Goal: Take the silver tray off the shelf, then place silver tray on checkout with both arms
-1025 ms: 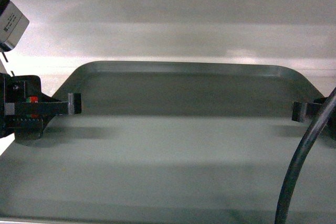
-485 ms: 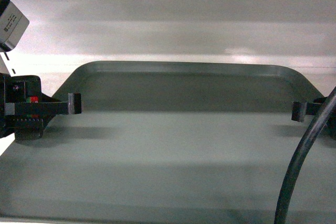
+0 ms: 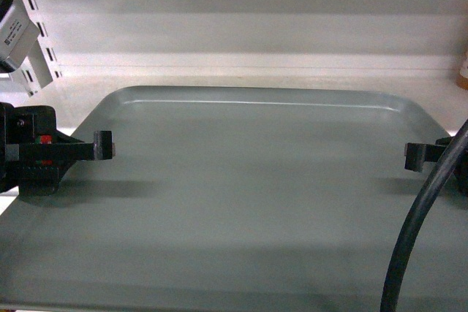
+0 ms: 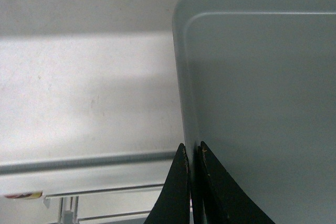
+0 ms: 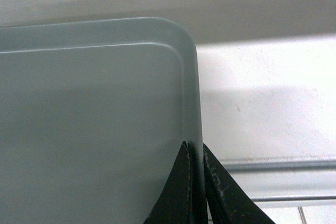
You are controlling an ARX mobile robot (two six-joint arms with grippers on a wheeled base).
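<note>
both claws (image 4: pixel 190 153) (image 5: pixel 195 150) pinching silver tray (image 3: pixel 256 202) rims

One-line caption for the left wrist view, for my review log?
Left gripper clamped on the left rim of the silver tray, with the white shelf below.

Soft, even light from above, slightly dim and hazy. The silver tray (image 3: pixel 256 202) shows a faint sheen along its far rim and darker bands toward the near edge. Both end effectors cast blurred shadows on it; the near cable (image 3: pixel 417 231) looks out of focus, perhaps from closeness
</note>
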